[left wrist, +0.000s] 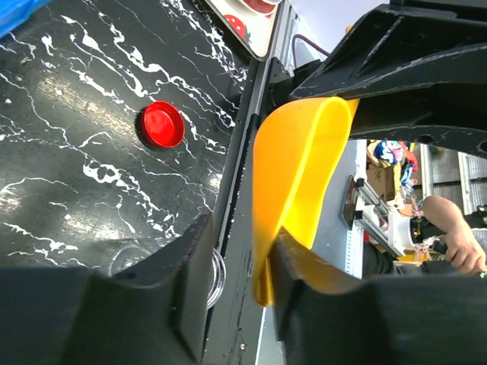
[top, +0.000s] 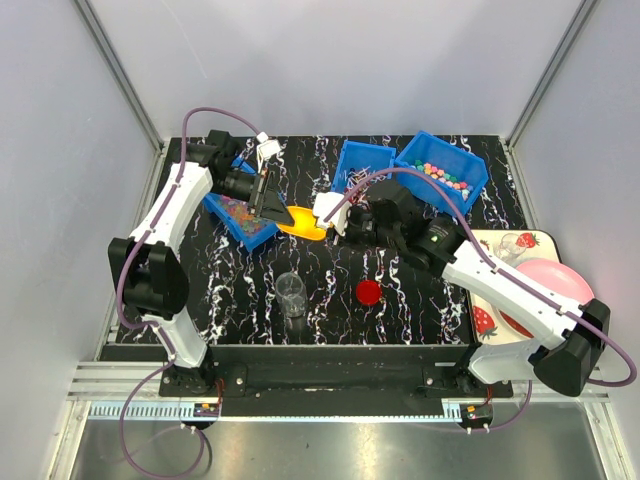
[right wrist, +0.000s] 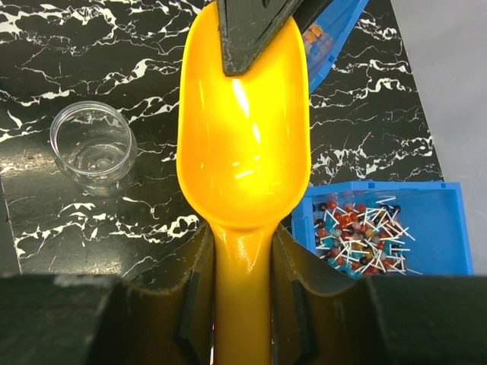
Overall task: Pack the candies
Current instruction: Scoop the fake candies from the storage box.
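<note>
1. We judge the candies [top: 445, 178] tiny, light, hard and prone to roll. Lift them with the yellow scoop [right wrist: 243, 137], not with fingers.
2. They lie in three blue bins [top: 366, 146] at the far side, too many to count.
3. We count one scoop (empty), one clear jar [top: 291, 293] and one red lid [top: 369, 292].
4. The right gripper [right wrist: 242, 304] clamps the scoop's handle. The left gripper [left wrist: 242, 255] straddles its lip, jaws apart.
</note>
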{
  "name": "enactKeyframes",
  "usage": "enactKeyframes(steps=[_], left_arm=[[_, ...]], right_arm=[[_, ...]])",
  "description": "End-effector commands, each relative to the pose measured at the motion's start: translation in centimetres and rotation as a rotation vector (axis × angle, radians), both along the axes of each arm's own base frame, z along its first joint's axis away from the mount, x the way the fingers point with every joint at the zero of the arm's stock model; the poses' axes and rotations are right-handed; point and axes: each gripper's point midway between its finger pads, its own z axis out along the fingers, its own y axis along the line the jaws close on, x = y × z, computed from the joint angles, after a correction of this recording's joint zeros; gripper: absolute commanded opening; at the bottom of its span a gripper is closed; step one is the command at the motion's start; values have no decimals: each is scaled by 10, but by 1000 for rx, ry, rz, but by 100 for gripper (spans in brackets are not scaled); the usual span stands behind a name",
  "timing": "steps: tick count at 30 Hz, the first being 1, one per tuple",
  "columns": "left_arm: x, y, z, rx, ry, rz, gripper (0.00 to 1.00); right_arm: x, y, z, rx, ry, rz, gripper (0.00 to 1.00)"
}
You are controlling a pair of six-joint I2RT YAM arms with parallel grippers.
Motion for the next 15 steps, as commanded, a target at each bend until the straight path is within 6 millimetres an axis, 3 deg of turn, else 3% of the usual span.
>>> enactKeyframes(steps=[1,7,15], left_arm=[[2,0,2,15,-57,3,45],[3,2,6,24,-76,8,49],[5,3,6,29,-81,12,52]], right_arm=[[1,8,61,156,-102,14,0],[-2,6,60,152,-95,23,0],[-4,1,73,187,-90,19,0]])
